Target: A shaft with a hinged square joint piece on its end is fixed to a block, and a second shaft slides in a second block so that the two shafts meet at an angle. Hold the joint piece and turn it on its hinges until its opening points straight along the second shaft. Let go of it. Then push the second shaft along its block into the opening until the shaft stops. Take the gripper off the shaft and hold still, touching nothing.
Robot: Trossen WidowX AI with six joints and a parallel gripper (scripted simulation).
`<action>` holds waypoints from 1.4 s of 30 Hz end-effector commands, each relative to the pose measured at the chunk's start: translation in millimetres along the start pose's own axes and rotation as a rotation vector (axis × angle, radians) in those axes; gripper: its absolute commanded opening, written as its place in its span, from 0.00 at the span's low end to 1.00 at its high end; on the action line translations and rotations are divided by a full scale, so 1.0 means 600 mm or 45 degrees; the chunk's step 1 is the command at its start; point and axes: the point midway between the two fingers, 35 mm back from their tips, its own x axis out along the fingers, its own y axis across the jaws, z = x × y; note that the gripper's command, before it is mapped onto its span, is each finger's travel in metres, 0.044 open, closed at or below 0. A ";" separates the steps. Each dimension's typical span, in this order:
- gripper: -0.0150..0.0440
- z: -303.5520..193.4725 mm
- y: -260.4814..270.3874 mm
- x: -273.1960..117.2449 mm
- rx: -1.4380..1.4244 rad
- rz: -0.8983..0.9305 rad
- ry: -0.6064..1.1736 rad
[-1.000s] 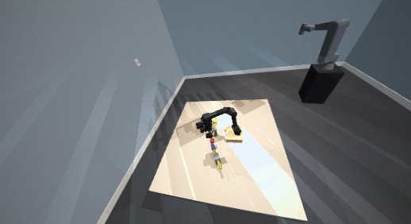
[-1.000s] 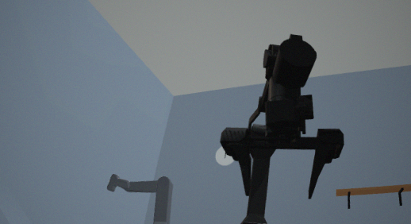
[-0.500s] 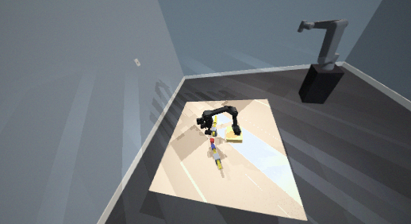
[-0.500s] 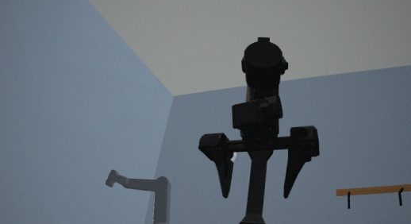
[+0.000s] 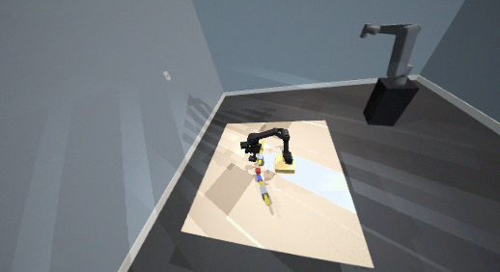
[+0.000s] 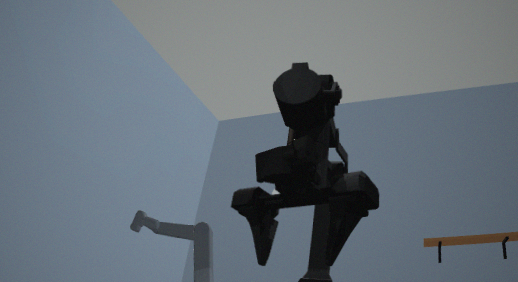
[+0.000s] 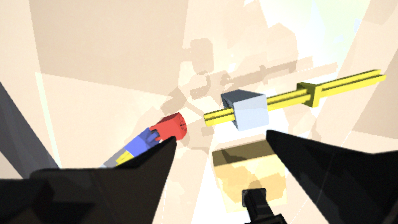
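Note:
The red joint piece point(image 5: 258, 171) point(image 7: 169, 127) is hinged to the blue end piece point(image 5: 259, 178) point(image 7: 139, 143) of the first shaft, which runs through a grey block point(image 5: 263, 190). Its opening faces roughly toward the near end of the yellow second shaft point(image 7: 290, 98) point(image 5: 262, 147), with a gap between them. Exact alignment is hard to tell. The second shaft passes through its own grey block point(image 7: 251, 112) point(image 5: 263, 161) and carries a yellow collar point(image 7: 310, 95) beyond it. My gripper point(image 7: 220, 137) point(image 6: 296, 264) is open and empty, above the gap, touching neither shaft in view.
The arm stands on a pale yellow base block point(image 5: 285, 168) point(image 7: 250, 182) beside the two shafts. The table top point(image 5: 309, 231) extends around them. A grey robot arm on a dark pedestal point(image 5: 390, 101) stands off the table at the back right.

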 end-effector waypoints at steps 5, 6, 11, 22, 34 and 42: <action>1.00 -0.001 -0.002 0.008 0.301 -0.021 -0.002; 1.00 -0.001 -0.002 0.009 0.338 -0.023 -0.003; 1.00 -0.002 -0.001 0.012 0.522 -0.030 -0.009; 1.00 -0.002 -0.001 0.019 0.927 -0.043 -0.025; 1.00 -0.002 0.000 0.027 1.369 -0.053 -0.048; 1.00 -0.003 0.001 0.031 1.639 -0.056 -0.066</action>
